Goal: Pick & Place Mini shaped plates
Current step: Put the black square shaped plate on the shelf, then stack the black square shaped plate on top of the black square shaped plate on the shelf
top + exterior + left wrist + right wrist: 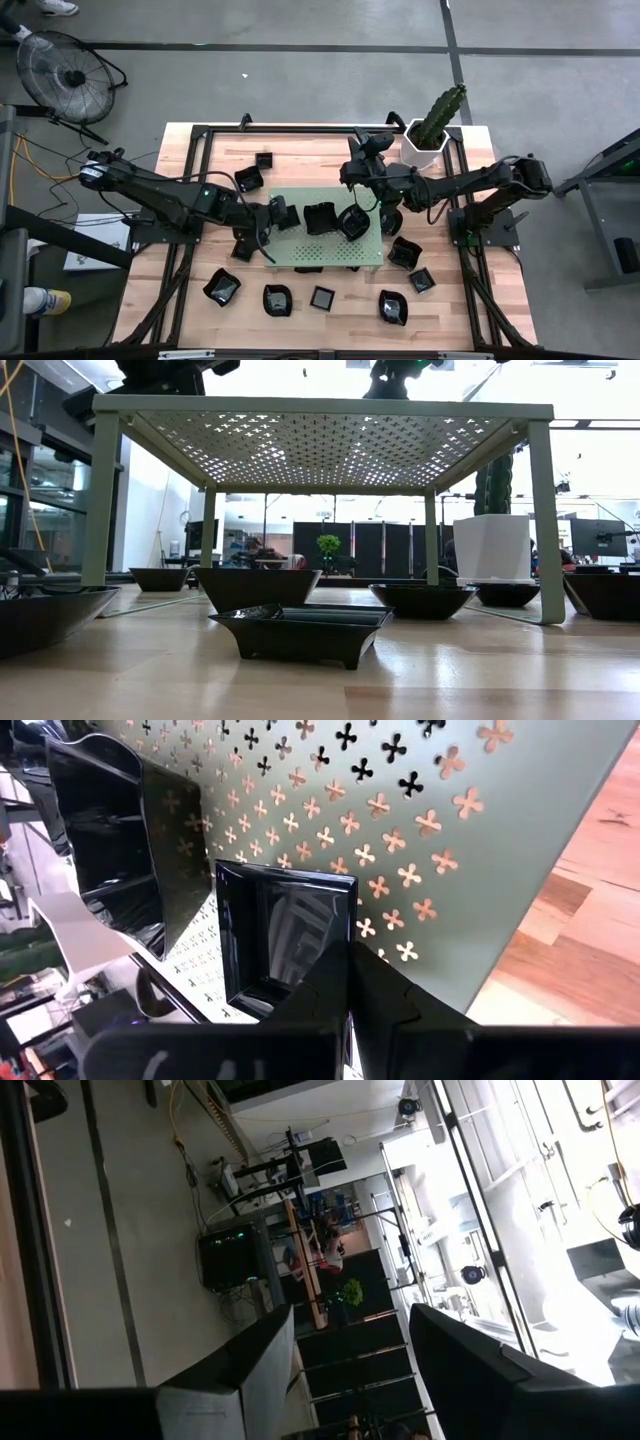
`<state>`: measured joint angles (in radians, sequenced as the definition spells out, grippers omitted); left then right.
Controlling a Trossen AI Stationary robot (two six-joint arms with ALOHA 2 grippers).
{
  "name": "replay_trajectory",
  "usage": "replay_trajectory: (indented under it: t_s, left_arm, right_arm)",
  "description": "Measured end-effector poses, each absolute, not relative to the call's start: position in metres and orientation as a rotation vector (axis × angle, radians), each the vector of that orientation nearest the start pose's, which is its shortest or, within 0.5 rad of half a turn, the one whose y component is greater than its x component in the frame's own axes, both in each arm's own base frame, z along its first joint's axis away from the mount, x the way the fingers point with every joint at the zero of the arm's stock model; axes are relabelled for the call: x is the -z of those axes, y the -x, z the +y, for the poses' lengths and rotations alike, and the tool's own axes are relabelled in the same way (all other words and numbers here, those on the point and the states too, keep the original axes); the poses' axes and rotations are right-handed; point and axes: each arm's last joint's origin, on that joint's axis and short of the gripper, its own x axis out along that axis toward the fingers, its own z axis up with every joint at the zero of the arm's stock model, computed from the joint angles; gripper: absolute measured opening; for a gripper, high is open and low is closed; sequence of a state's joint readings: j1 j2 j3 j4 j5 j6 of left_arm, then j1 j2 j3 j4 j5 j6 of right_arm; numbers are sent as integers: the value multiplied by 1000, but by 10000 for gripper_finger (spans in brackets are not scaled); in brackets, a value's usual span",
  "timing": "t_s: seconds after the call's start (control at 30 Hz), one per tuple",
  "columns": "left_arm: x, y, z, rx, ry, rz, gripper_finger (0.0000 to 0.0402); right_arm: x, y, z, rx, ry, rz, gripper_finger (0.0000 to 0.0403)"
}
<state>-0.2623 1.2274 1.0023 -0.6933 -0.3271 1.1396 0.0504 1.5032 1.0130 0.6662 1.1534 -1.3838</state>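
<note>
A green perforated board (325, 245) stands on legs at the table's middle, with two mini shaped plates (320, 218) (352, 222) on top of it. My left gripper (283, 213) is at the board's left edge, shut on a small square black plate (285, 935). My right gripper (350, 1350) hovers open and level above the board's far right (358, 162), with nothing between its fingers. Several more black plates lie on the wood around the board (222, 288) and under it (300, 630). My left gripper pinches the square plate's rim (335, 955) on one side, near a corner, between its two fingers. The fingers slant down from the table's left. The plate is tilted over the board's left part, its hollow toward the wrist. Whether its far edge touches the board cannot be told.
A white pot with a cactus (425, 140) stands at the far right corner. Loose plates line the near side (322, 297) (393, 307) and the right (404, 252); others sit at the far left (262, 160). A black frame (200, 140) edges the table.
</note>
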Motion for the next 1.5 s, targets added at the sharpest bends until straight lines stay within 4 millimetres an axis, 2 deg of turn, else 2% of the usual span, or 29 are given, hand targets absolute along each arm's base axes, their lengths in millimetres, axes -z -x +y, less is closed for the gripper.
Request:
replay_trajectory:
  t_s: [0.53, 0.8, 1.17, 1.37, 1.5]
  left_arm:
    - [-281, -236, -54, 441, -1302, 825, 40]
    - [-286, -233, -52, 381, -1303, 832, 42]
    - [-315, -205, -40, 130, -1278, 794, 43]
    - [-328, -187, -35, 76, -1251, 747, 43]
    - [-337, -177, -28, -115, -1165, 746, 43]
  right_arm:
    - [-318, -326, -10, 1003, 1128, 623, 197]
    - [-317, -325, -10, 1012, 1127, 642, 197]
    - [-316, -324, -11, 1068, 1038, 633, 197]
    - [-316, -324, -11, 1073, 1020, 626, 197]
    - [-315, -324, -11, 1084, 979, 608, 197]
